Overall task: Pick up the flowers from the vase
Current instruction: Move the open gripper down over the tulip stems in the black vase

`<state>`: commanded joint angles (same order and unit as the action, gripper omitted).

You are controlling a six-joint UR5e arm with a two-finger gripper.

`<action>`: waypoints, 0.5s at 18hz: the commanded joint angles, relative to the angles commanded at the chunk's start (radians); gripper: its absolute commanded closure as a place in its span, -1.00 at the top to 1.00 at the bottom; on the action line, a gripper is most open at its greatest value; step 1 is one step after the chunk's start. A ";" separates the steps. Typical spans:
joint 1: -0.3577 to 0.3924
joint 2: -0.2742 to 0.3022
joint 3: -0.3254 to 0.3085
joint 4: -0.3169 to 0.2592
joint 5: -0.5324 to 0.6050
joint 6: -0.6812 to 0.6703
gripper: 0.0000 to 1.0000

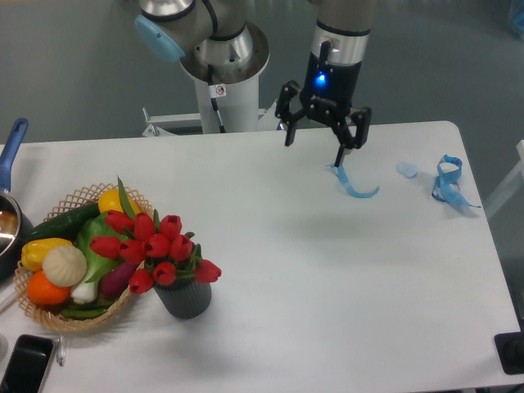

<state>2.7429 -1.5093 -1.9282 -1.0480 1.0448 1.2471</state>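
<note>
At the far edge of the white table (327, 270), the gripper (314, 147) hangs with fingers spread and empty, well apart from the flowers (154, 246), which stand in the vase (185, 300) beside a wicker basket (82, 321). The approach looks under way; next, the gripper must travel across and down to the tulips.
</note>
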 joint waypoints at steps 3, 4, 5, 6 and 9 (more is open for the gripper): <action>-0.037 -0.025 -0.028 0.098 -0.012 -0.032 1.00; -0.060 -0.037 -0.029 0.129 -0.023 -0.075 1.00; -0.086 -0.055 -0.025 0.166 -0.043 -0.110 1.00; -0.104 -0.072 -0.022 0.201 -0.058 -0.133 1.00; -0.147 -0.092 -0.020 0.232 -0.060 -0.143 1.00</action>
<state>2.5957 -1.6015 -1.9482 -0.8161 0.9848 1.1045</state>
